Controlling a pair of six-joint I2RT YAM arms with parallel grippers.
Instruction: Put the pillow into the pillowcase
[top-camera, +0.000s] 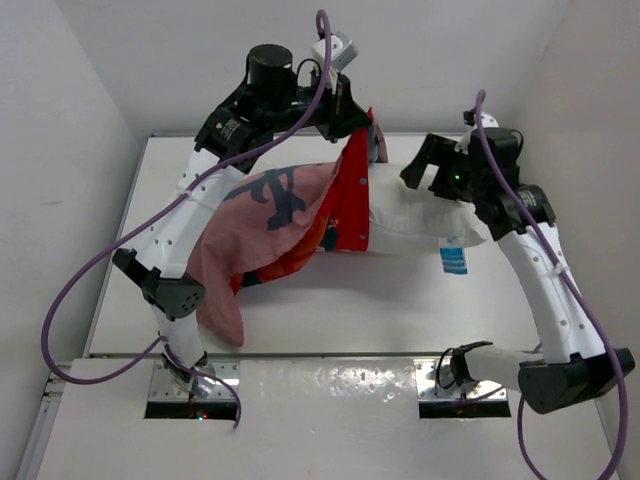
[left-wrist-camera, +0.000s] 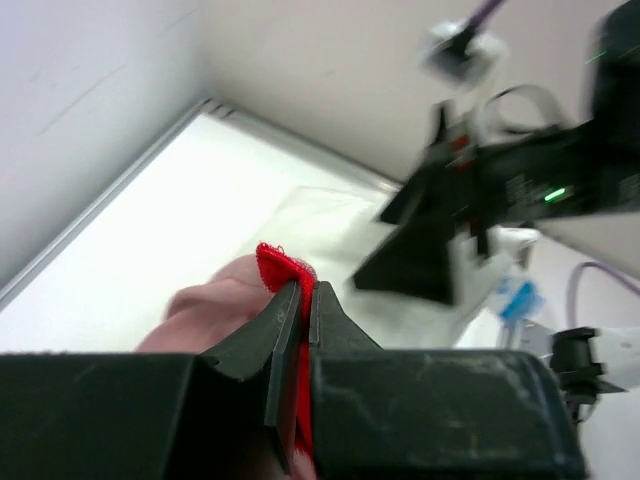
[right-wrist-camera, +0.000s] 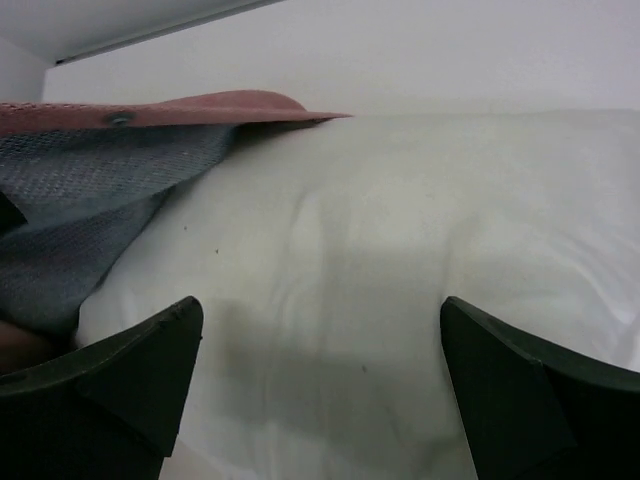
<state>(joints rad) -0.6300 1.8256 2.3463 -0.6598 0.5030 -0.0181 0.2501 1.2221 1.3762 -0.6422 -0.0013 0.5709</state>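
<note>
The red printed pillowcase (top-camera: 290, 215) lies left of centre with its pinkish inside showing, and the white pillow (top-camera: 420, 222) sticks out of its mouth to the right. A blue tag (top-camera: 453, 260) hangs at the pillow's near edge. My left gripper (top-camera: 352, 125) is shut on the pillowcase's red hem (left-wrist-camera: 275, 262) and holds it up over the pillow (left-wrist-camera: 330, 225). My right gripper (top-camera: 422, 172) hovers open just above the pillow (right-wrist-camera: 400, 250). Its fingers (right-wrist-camera: 120, 380) stand wide apart with nothing between them, and the pillowcase's edge (right-wrist-camera: 200, 105) lies just ahead.
White walls close in the table (top-camera: 330, 310) at the back and on both sides. The arm bases sit on metal plates (top-camera: 190, 385) at the near edge. Purple cables (top-camera: 90, 290) loop beside both arms.
</note>
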